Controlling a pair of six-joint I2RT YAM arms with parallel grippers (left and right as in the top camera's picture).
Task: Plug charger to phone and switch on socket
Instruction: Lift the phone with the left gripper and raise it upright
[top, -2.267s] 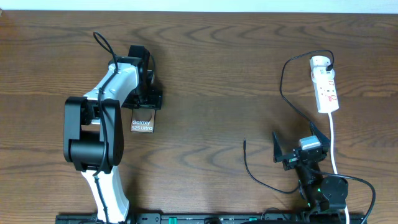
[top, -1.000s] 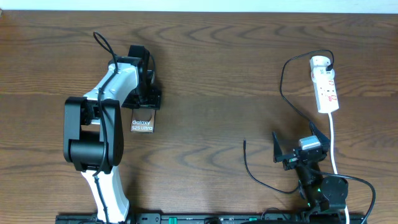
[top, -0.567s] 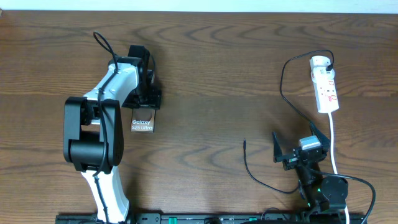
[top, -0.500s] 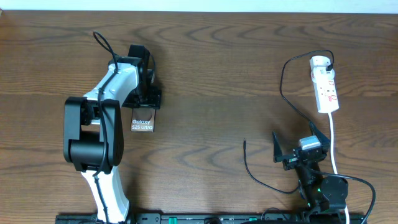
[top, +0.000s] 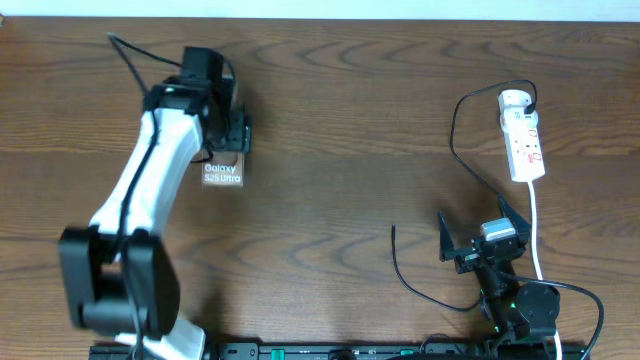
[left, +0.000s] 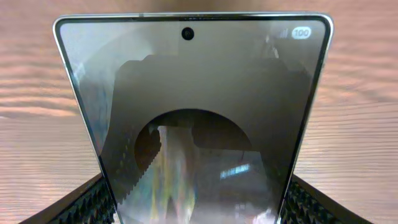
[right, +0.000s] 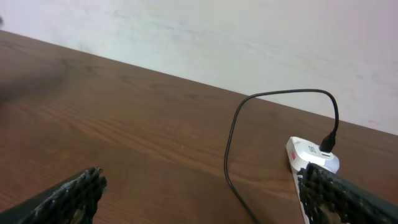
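Note:
The phone (top: 222, 173), a dark slab with white "Galaxy S25 Ultra" lettering, is held at its far end by my left gripper (top: 224, 140), which is shut on it at the table's left back. In the left wrist view the phone's glossy screen (left: 193, 124) fills the frame between the jaws. The white socket strip (top: 523, 138) lies at the right back. The black charger cable (top: 453, 140) runs from its plug, loops down, and its free tip (top: 393, 229) lies on the table left of my right gripper (top: 478, 230), which is open and empty. The cable (right: 233, 143) and strip (right: 311, 155) also show in the right wrist view.
The strip's white cord (top: 536, 225) runs down the right side toward the front edge, close beside the right arm. A loop of black cable (top: 420, 292) lies at the front right. The table is dark brown wood (top: 330, 130).
My left arm has swung and stretched toward the back left, carrying the phone up and slightly left. The right arm, cable and strip have not moved.

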